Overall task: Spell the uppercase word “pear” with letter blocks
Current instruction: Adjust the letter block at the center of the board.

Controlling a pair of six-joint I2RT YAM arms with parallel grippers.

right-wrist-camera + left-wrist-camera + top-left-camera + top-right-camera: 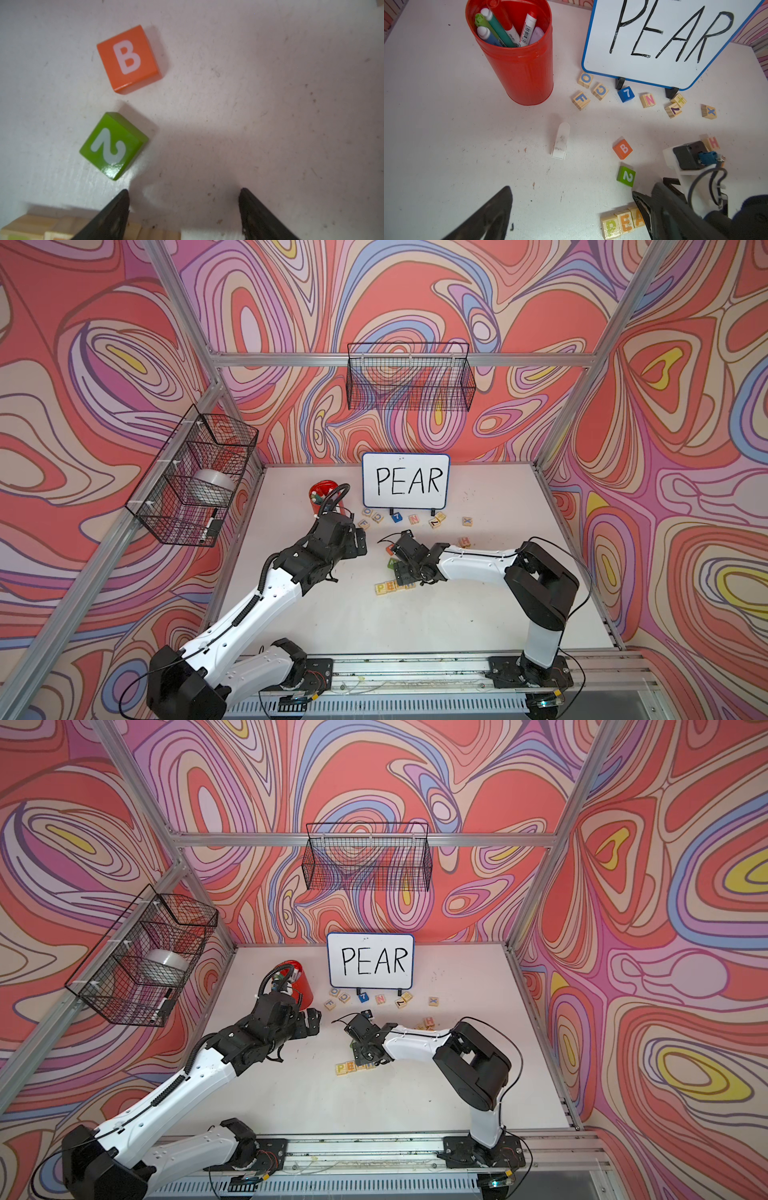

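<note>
White tabletop (457, 614). Pale wooden letter blocks (623, 223) lined up near its middle: P, E, A, last one hidden. Black right gripper (184, 191) just above, wide open, empty; left gripper (571, 190) open, empty too. Could knock the row crooked lifting away.

Our left arm (257, 605) and right arm (473, 564) reach toward each other.
Our left end effector (571, 205) stands wide open; our right end effector (184, 192) points downward, jaws parted, holding nothing.

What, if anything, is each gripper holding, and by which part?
Nothing is held. The left gripper and the right gripper both hover with jaws apart, nothing clamped between them.
</note>
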